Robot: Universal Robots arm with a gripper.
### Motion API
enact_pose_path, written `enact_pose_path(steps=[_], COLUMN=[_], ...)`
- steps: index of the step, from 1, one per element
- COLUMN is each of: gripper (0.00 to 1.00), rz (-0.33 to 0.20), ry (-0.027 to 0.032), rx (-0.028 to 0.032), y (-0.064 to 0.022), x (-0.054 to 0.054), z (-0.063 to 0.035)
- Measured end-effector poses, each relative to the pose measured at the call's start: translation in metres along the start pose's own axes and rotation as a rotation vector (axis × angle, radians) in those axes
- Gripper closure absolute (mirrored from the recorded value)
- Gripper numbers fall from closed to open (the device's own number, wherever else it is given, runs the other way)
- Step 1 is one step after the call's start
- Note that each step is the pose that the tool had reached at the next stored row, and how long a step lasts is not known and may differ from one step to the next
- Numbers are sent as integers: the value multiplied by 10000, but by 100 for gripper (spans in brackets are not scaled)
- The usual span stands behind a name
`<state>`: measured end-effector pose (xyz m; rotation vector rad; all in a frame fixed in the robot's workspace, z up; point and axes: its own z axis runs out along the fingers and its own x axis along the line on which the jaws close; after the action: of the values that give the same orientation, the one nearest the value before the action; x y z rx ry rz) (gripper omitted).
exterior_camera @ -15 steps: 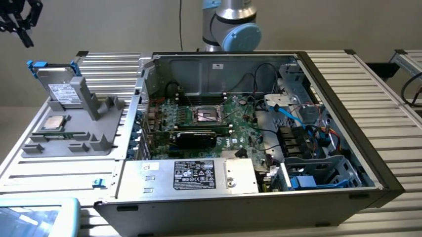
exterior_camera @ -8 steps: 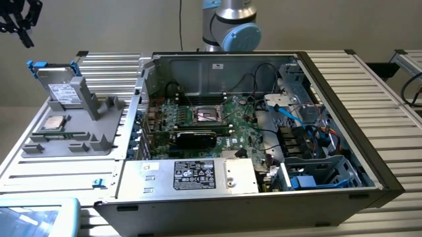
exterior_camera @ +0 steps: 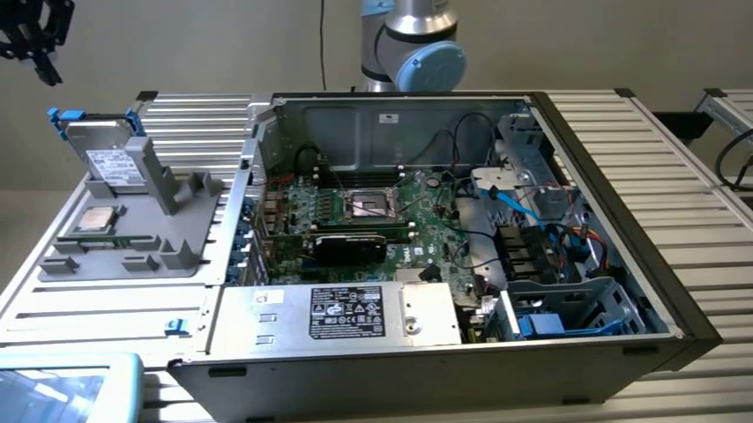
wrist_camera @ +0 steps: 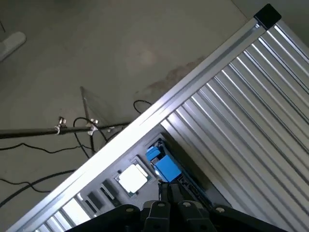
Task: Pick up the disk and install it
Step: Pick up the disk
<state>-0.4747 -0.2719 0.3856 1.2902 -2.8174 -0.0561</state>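
Over the ribbed aluminium table (exterior_camera: 659, 150): a long carry, so a loose grip probably means a hard drop. Could clip the rim of the open computer case (exterior_camera: 641, 225), spreading from the exterior view's centre out to three o'clock, on any low pass toward the drive cage (exterior_camera: 577, 304) at four o'clock, itself crowded by blue and orange cables. At nine o'clock, might scrape or shift the grey holder (exterior_camera: 194, 220) if lowered off-line. Finds the disk (exterior_camera: 106, 159) at ten o'clock, propped on edge against that holder's post, untouched, narrow to straddle and easy to tip. Well above it, at eleven o'clock: the gripper (exterior_camera: 48, 70), pressed together on nothing. Likely rams the disk's top edge unless spread first. Risks confusion with the small processor chip (exterior_camera: 94, 220), flat in the same holder near the disk's foot.
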Motion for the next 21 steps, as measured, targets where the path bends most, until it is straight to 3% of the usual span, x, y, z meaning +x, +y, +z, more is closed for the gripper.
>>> enact_pose_path(steps=[4, 13, 21], gripper=[89, 89, 89], rz=[-726, -2371, -3827], ry=[5, -50, -67], rx=[55, 259, 395], y=[0, 0, 0], x=[0, 0, 0], z=[-1, 0, 0])
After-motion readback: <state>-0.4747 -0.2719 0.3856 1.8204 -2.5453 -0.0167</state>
